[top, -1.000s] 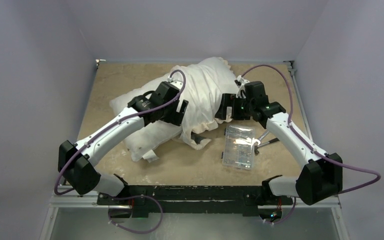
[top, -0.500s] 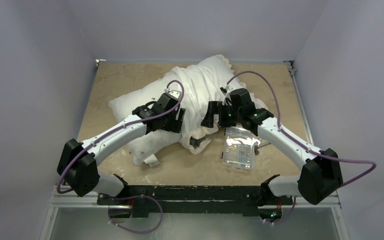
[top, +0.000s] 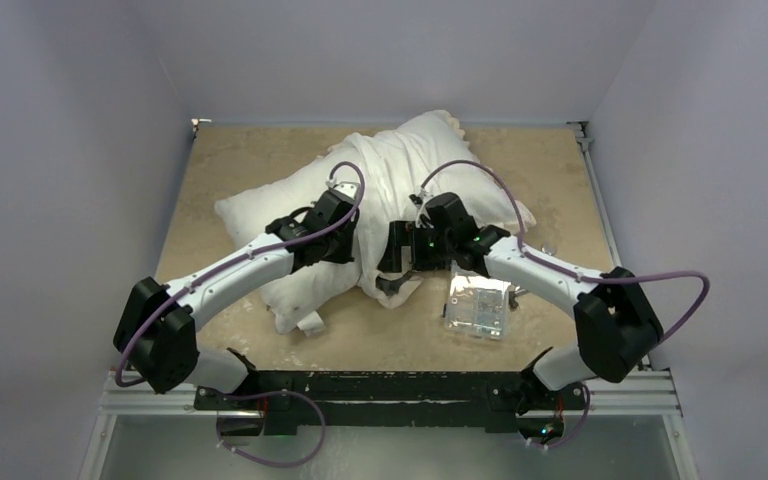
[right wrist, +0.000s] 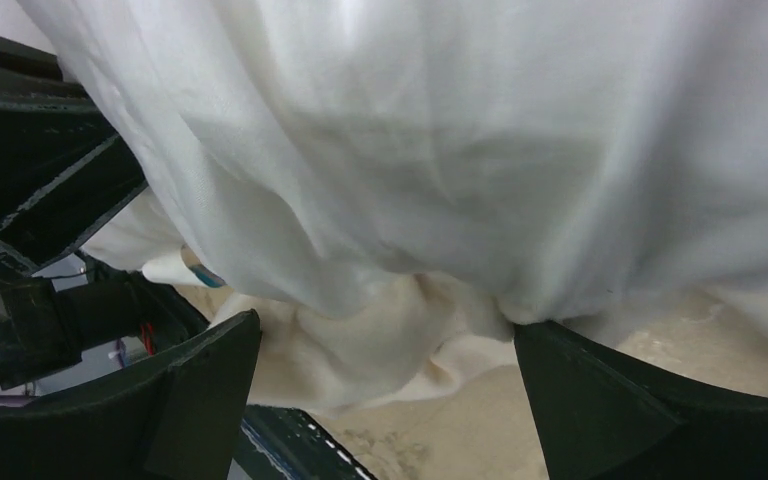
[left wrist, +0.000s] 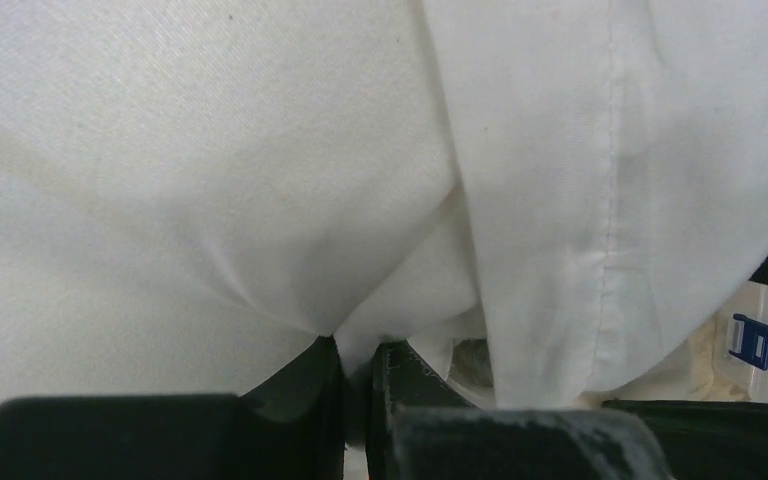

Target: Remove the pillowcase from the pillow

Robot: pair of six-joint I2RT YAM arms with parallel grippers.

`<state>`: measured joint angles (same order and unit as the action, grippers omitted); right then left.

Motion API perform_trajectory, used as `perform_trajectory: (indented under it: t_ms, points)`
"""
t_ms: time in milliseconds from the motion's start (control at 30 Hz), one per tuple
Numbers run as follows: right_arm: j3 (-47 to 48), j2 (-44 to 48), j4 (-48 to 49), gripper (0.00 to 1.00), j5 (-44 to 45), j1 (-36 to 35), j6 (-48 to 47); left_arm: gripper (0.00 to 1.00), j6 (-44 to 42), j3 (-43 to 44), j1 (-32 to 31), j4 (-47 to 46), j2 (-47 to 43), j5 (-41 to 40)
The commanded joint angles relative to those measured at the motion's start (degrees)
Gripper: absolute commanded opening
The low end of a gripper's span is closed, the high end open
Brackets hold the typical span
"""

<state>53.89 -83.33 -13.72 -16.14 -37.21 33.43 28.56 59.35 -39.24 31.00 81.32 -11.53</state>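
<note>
Tan counter (top: 250, 160), lilac walls (top: 390, 50). White pillow (top: 258, 215) lies slantwise, long axis near-left to far-right, pillowcase (top: 400, 165) bunched over its far end. Left jaws pinch pillow cloth; right jaws gape around pillowcase folds.

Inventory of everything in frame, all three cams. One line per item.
pillow: one, plain white, left of centre on the table, right end inside the pillowcase
pillowcase: one, white side out with a frilled edge, bunched over the pillow from centre to back
plastic box: one, clear, on the table right of centre, near side
table: one, tan top, fills the enclosure floor
left gripper: one, black, shut on a pinch of the pillow's fabric beside the pillowcase hem
right gripper: one, black, open, a jaw on either side of hanging pillowcase fabric
</note>
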Motion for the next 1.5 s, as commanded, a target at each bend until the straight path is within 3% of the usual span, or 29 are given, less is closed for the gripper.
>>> perform_trajectory:
  t_ms: [0,100,200,500,667,967,1233,1467]
  points:
    - [1.9,-2.8,3.7,0.99,1.0,-2.7,2.1,0.00,1.5,0.1,0.0,0.0,-0.5,2.3]
    - [3.7,-5.5,2.1,0.98,5.0,-3.9,1.9,0.00,1.7,0.9,0.0,0.3,-1.2,2.5]
    - [5.1,-7.2,-0.3,0.85,9.5,-4.1,1.1,0.00,1.7,2.1,0.0,1.7,-2.3,0.1]
    - [9.2,-3.3,-9.2,0.02,23.6,-3.5,-4.1,0.00,1.1,4.1,1.3,7.2,-5.0,-12.9]
    - [12.6,-0.5,-13.4,0.00,29.4,1.0,-7.4,0.00,0.3,4.3,7.8,9.2,-6.9,-13.4]
    - [19.2,6.6,-16.9,0.00,30.9,15.9,-12.1,0.00,-4.4,10.3,17.8,12.9,-9.8,-19.0]
    - [28.3,9.2,-17.0,0.00,22.6,22.0,-12.2,0.00,-7.4,20.8,20.2,15.2,-10.1,-22.4]
    - [31.1,7.3,-15.7,0.00,12.8,22.1,-13.8,0.00,-8.5,28.1,20.3,14.7,-10.8,-13.5]
